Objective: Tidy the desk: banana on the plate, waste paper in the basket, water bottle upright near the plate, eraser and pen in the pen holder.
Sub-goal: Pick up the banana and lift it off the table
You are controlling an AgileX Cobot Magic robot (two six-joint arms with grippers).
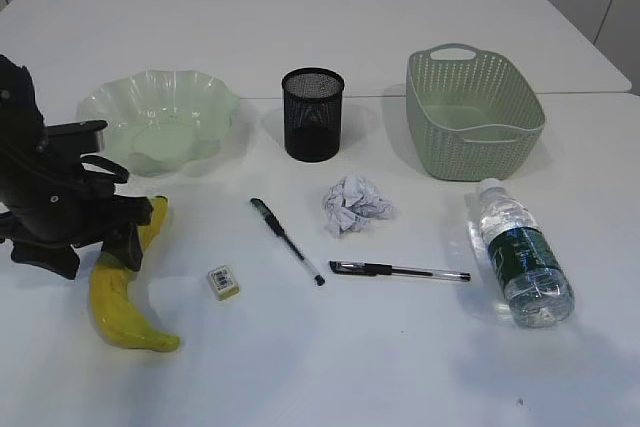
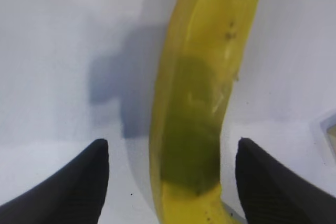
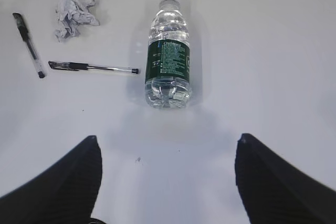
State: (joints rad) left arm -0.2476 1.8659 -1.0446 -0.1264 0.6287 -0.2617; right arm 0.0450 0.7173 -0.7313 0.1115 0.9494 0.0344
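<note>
Straddling the banana (image 2: 202,108) where it lies on the tabletop (image 1: 400,347) near the plate (image 1: 160,117), the left end effector (image 2: 170,182) stands wide and ungripped, apparently readying a pickup; the right end effector (image 3: 168,182) hangs wide, empty.

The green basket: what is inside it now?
The visible inside of the basket shows only bare wall and part of the floor. Its near wall hides the front of the floor. The waste paper lies on the desk.
</note>
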